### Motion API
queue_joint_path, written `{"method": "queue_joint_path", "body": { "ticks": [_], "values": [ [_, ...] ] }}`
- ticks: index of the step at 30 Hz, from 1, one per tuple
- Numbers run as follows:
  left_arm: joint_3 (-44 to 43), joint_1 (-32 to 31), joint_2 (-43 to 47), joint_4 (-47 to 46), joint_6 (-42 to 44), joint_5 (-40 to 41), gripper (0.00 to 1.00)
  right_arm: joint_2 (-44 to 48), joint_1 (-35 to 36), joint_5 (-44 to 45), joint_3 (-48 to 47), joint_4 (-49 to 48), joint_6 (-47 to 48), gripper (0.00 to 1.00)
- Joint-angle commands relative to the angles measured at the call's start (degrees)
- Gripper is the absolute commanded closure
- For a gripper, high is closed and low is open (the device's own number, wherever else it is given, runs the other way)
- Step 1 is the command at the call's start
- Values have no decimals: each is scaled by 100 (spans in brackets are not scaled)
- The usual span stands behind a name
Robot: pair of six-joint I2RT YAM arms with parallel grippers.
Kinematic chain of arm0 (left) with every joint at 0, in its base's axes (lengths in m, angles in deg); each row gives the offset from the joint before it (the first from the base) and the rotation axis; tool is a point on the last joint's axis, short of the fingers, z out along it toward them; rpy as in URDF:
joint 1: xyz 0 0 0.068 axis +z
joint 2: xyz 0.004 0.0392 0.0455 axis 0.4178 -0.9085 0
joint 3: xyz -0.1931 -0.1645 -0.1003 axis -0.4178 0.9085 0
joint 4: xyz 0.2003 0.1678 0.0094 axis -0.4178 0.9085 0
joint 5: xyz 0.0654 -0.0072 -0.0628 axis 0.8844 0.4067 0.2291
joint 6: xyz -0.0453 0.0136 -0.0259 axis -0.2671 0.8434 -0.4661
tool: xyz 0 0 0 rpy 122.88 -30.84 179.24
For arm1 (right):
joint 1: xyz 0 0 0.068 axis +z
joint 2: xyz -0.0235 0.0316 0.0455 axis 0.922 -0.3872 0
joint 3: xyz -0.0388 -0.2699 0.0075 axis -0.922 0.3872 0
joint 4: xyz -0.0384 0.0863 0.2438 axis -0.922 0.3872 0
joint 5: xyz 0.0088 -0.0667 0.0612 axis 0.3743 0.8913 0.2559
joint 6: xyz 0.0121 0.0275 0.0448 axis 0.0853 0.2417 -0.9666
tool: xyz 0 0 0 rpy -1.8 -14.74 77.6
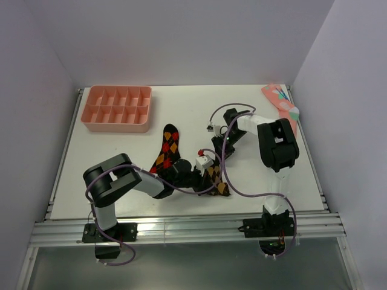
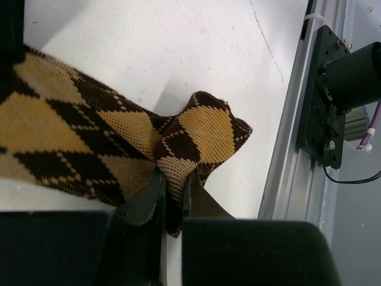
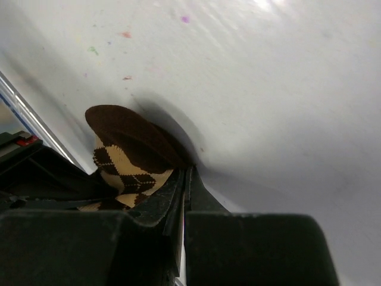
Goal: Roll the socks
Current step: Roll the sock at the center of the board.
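The red and orange argyle sock (image 1: 170,145) lies flat at the table's middle. The tan and orange argyle sock (image 1: 219,184) lies right of it near the front edge. My left gripper (image 1: 201,180) is shut on a bunched fold of the tan sock; in the left wrist view the gripper (image 2: 174,182) pinches a raised fold of the sock (image 2: 71,131). My right gripper (image 1: 216,158) is at the sock's far end. In the right wrist view the gripper (image 3: 186,176) has its jaws nearly together at the edge of the sock's lifted dark end (image 3: 128,170).
A pink compartment tray (image 1: 118,107) stands at the back left. A pink sock with teal and white marks (image 1: 281,99) lies at the back right corner. The metal front rail (image 2: 286,149) and the right arm's base (image 2: 339,101) are close to the tan sock.
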Motion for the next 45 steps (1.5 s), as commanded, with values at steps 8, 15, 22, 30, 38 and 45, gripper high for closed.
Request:
{"method": "queue_joint_path", "body": {
  "ticks": [8,15,22,30,38,45],
  "values": [
    [-13,-56,168,1017,5,-161,100,341,-562,629,2,-838,-142,100],
    [-233,66,-34,1457,-205,-425,100,367,-685,673,28,-864,-133,100],
    [-707,269,-491,1949,-583,-1092,100,472,-720,743,151,-943,-98,100],
    [-1033,470,-1027,2239,-1155,-1963,100,701,-746,928,362,-1119,-89,100],
    [-1253,822,-1344,2800,-1655,-2639,100,771,-808,1059,503,-1260,-37,100],
    [-1691,1095,-1678,3705,-1867,-3061,100,868,-817,981,635,-1445,87,100]
  ]
}}
